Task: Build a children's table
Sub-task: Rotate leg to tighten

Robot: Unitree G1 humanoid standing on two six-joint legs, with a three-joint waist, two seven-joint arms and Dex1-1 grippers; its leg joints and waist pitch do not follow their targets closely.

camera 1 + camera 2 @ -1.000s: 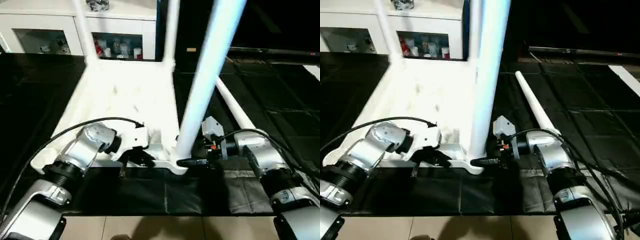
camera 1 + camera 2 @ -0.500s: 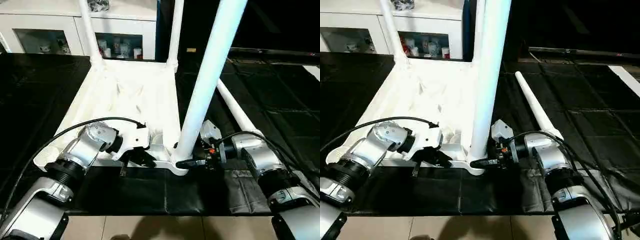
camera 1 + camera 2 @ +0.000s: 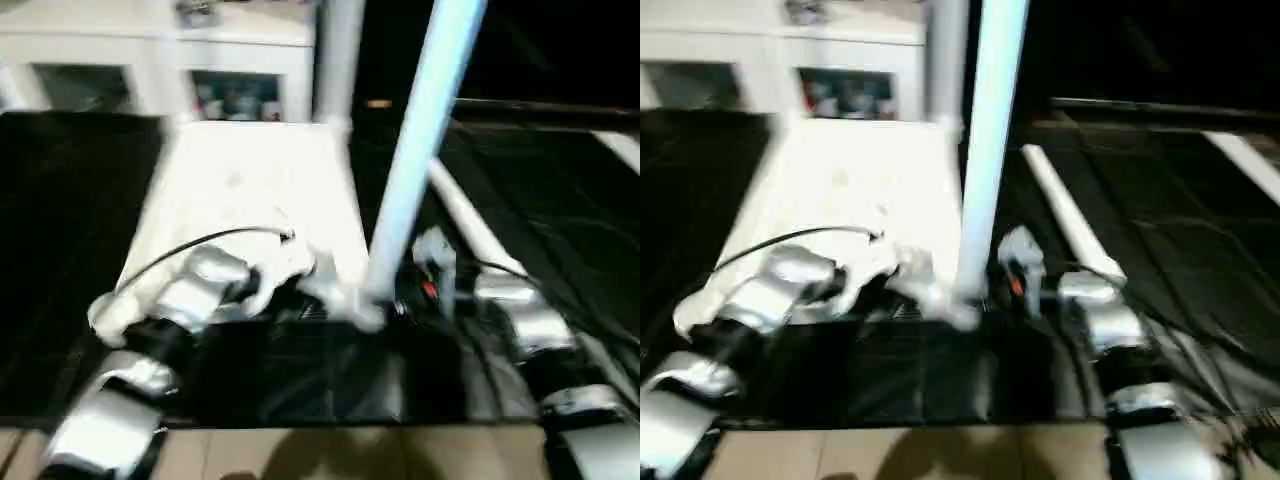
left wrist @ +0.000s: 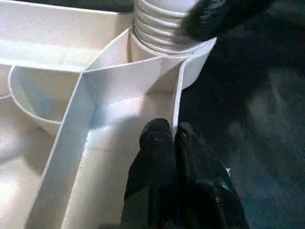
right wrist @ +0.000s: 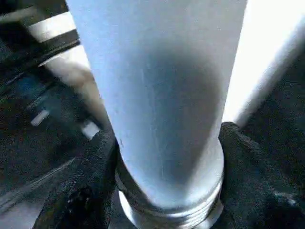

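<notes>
both arms reach in: right gripper (image 5: pixel 167 191) clasps leg (image 5: pixel 162 95), left gripper (image 4: pixel 164 136) pinched together.

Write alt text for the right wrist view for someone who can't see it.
The right hand grips a thick white table leg near its threaded base, one black finger on each side. The white tabletop lies behind.

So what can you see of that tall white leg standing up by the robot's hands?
The leg is a long, smooth, round white post that looks like plastic. It stands upright at the near right corner of the upside-down table, its ridged, threaded bottom sitting in the corner socket. The right gripper has one black finger on each side of the leg's base. Its top runs out of the picture.
</notes>
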